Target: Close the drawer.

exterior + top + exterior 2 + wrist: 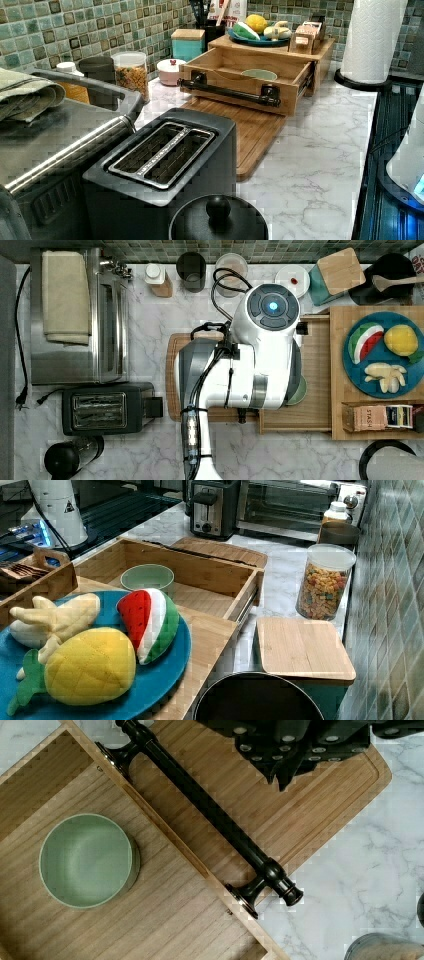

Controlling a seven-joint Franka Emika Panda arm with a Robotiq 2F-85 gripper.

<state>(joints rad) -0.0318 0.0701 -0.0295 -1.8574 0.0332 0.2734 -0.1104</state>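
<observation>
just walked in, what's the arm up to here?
The Franka arm hangs over the open drawer, which is pulled out above the bamboo cutting board. A green bowl sits inside the drawer. In the wrist view the gripper is above the cutting board, on the outer side of the black bar handle, apart from it. Drawer not yet closed; nothing is being pushed at this moment.

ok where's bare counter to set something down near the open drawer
The marble counter is bare between the cutting board and the dark stovetop, in front of the paper towel roll. The drawer floor is free beside the green bowl. By the tiled wall it is crowded: cereal jar, canisters, toaster oven.
</observation>
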